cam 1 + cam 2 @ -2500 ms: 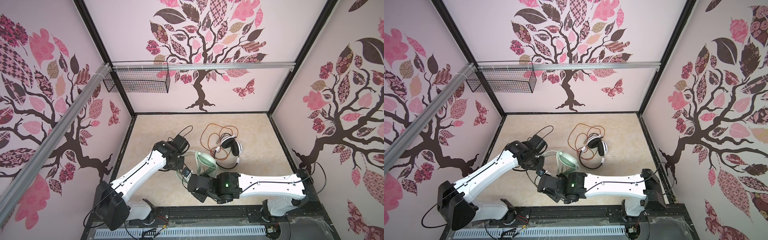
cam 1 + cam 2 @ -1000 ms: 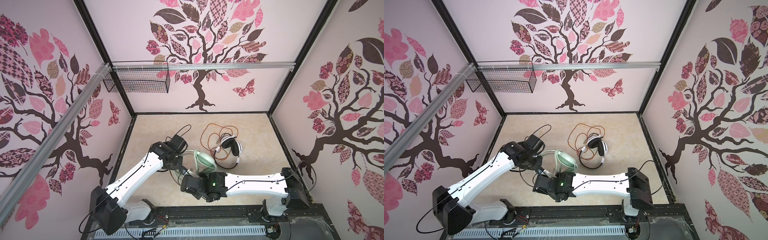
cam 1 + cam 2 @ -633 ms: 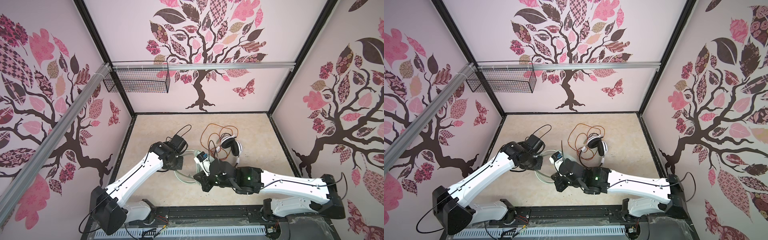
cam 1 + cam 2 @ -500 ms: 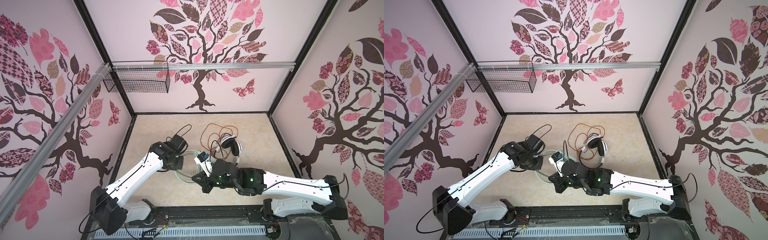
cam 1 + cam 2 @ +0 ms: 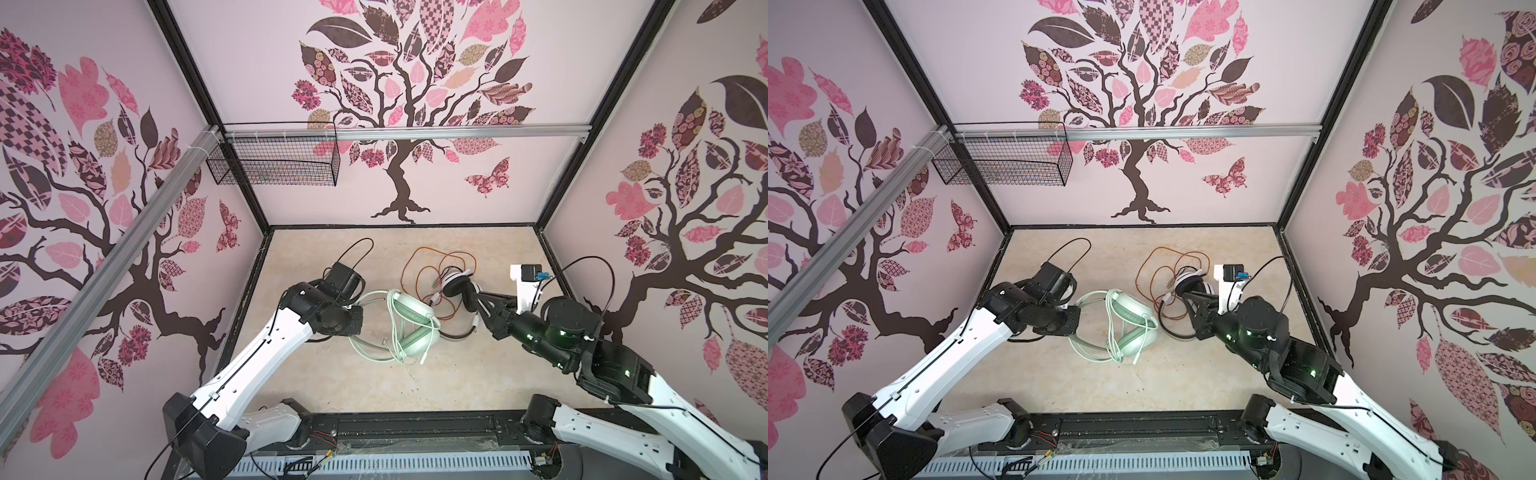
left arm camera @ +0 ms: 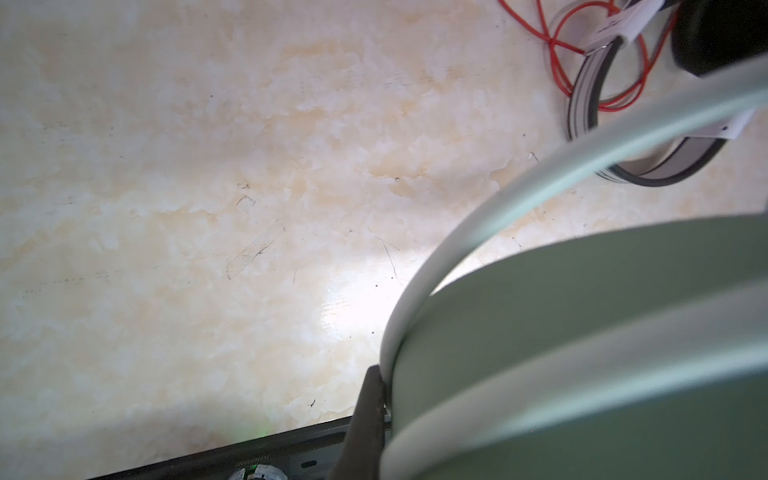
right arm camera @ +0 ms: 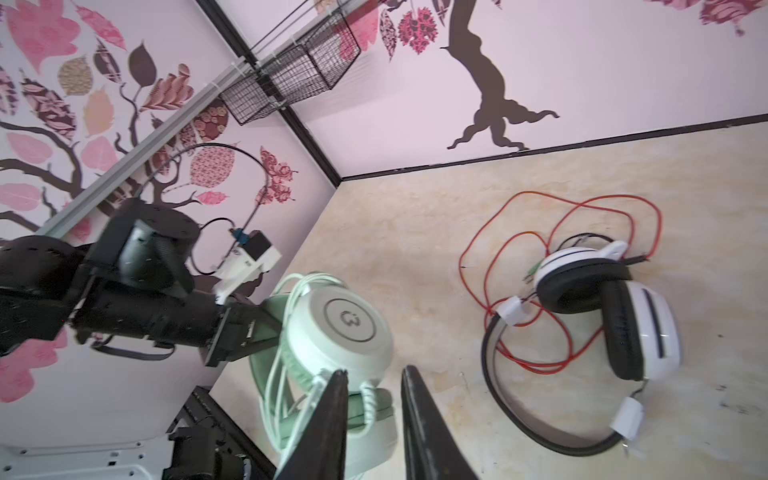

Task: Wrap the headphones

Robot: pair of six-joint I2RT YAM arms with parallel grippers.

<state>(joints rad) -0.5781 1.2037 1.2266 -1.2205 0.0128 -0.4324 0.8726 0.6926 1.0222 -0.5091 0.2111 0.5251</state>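
Held up above the middle of the table (image 5: 374,386), item one: the mint-green headphones (image 5: 411,328). They are over-ear, with pale green cups and a white outer cap bearing a ring mark, clearest in the right wrist view (image 7: 340,328). The pale cord (image 5: 430,328) is looped several times across the cups and headband, with a coiled stretch by the lower cup. You have the left gripper (image 5: 358,309) clamped on the headband, fingers closed upon it. The left wrist view shows one finger (image 6: 365,415) pressed against the green band.

Item two: the white headphones (image 5: 459,286), with black pads and a dark headband, lie just to the right of the mint pair in both top views. Their orange-red cord (image 5: 419,266) lies in loose loops behind and around them.

Your right gripper (image 5: 476,305) is high above the table, clear of the white pair, with its fingers apart, holding nothing. It does not touch a pad.
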